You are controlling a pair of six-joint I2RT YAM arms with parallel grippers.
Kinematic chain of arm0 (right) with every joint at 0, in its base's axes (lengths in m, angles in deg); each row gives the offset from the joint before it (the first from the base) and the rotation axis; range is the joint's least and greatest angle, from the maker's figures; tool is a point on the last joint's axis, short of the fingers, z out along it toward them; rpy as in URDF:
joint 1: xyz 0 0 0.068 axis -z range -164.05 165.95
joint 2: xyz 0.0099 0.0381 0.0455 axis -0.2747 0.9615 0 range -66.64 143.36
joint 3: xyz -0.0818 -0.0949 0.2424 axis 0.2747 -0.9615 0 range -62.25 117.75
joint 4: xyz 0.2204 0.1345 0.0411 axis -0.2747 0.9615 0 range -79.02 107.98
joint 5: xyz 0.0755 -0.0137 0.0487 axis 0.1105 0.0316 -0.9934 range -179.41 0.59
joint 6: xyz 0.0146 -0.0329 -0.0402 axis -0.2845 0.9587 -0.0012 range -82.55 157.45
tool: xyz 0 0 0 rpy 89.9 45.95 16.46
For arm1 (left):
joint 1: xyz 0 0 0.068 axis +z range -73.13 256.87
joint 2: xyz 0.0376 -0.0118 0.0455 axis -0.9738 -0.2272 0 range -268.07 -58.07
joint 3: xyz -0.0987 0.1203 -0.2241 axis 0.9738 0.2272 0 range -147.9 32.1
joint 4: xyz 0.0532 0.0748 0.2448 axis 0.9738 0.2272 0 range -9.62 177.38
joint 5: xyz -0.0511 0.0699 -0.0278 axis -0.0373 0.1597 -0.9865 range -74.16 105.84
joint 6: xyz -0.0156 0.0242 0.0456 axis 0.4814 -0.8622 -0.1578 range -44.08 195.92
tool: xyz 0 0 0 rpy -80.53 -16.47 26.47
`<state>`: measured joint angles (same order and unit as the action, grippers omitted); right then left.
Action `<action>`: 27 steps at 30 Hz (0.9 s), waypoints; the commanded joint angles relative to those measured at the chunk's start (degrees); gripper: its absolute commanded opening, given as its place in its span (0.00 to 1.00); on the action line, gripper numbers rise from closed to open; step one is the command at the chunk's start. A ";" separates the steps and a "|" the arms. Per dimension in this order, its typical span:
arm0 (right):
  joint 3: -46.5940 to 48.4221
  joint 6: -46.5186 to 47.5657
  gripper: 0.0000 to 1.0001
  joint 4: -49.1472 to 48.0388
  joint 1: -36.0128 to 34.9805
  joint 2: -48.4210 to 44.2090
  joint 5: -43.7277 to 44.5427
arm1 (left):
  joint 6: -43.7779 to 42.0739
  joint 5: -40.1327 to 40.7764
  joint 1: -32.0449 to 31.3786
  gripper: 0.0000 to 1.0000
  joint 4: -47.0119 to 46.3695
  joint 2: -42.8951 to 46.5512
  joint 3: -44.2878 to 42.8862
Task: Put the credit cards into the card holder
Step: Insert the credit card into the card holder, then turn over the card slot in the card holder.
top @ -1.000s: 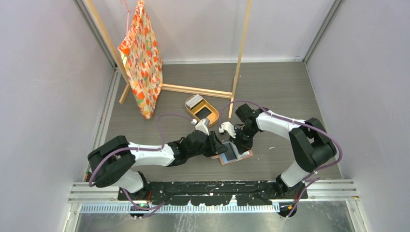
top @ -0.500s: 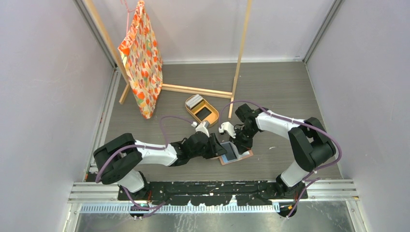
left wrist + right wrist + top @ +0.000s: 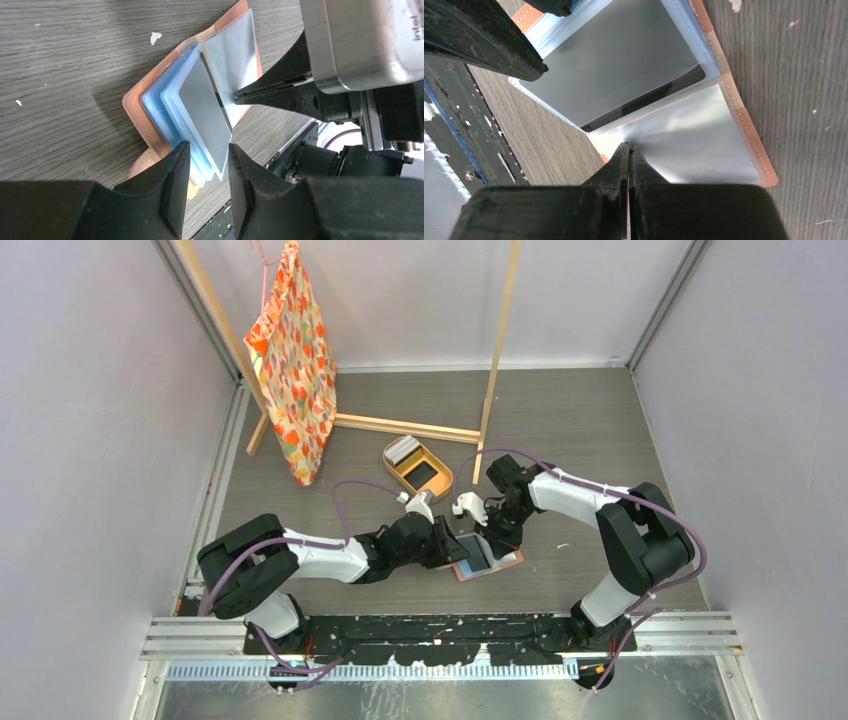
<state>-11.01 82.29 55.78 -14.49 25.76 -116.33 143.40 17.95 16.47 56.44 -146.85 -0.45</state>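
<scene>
The salmon-brown card holder [image 3: 500, 562] lies open on the table between both grippers, its leather edge [image 3: 132, 100] under a fan of clear bluish pockets. One grey credit card [image 3: 205, 110] sits inside a pocket [image 3: 624, 65]. My left gripper [image 3: 207, 146] stands open, its jaws straddling the near edge of that pocket stack with a gap on the card's side [image 3: 458, 548]. My right gripper [image 3: 628, 146] is shut, its tips resting on the empty clear pocket leaf [image 3: 694, 135] over the holder's other half [image 3: 488, 540]. More credit cards [image 3: 402, 449] lie in the tan tray [image 3: 440, 478].
A wooden rack stands behind the tray, with its base bar [image 3: 405, 427] and a post [image 3: 497, 350]. An orange patterned bag [image 3: 292, 360] hangs from it at the left. Pale walls close in on both sides. White crumbs [image 3: 155, 36] dot the table.
The left arm's elbow and shoulder have shifted a little to the right while its gripper stays at the card holder. The right arm has not moved.
</scene>
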 commanded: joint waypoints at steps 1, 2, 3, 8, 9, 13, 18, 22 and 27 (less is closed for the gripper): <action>1.67 -0.02 0.01 0.19 -0.41 0.07 0.67 | 0.44 0.36 0.02 0.34 -3.62 -0.01 -1.72; 1.67 -0.02 0.01 0.20 -0.34 0.10 0.66 | 0.38 0.42 0.04 0.34 -3.46 0.17 -1.75; 1.67 -0.02 0.01 0.13 -0.38 0.14 0.71 | 0.33 0.36 0.05 0.34 -3.29 0.47 -1.80; 1.67 -0.02 0.01 0.27 -0.34 0.19 0.72 | -0.55 -0.01 0.03 0.35 -1.72 2.83 -1.07; 1.67 -0.02 0.01 0.29 -0.39 0.24 0.64 | -0.86 0.04 0.02 0.35 -1.33 3.43 -0.78; 1.75 -0.02 0.01 0.29 -0.35 0.30 0.64 | -1.66 -0.04 0.07 0.37 -0.57 6.06 0.15; 1.75 -0.02 0.01 0.29 -0.40 0.37 0.69 | -2.26 0.51 0.01 0.38 0.23 6.40 0.00; 1.74 -0.02 0.01 0.29 -0.39 0.50 0.73 | -2.11 0.21 0.09 0.38 -0.89 4.42 -0.41; 1.67 -0.02 0.01 0.29 -0.39 0.51 0.74 | -1.38 -0.26 0.23 0.39 -3.37 1.59 -0.29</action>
<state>-11.01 82.27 55.80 -14.49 25.78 -116.24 142.55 17.73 16.47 56.59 -143.37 -0.45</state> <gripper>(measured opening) 0.023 0.387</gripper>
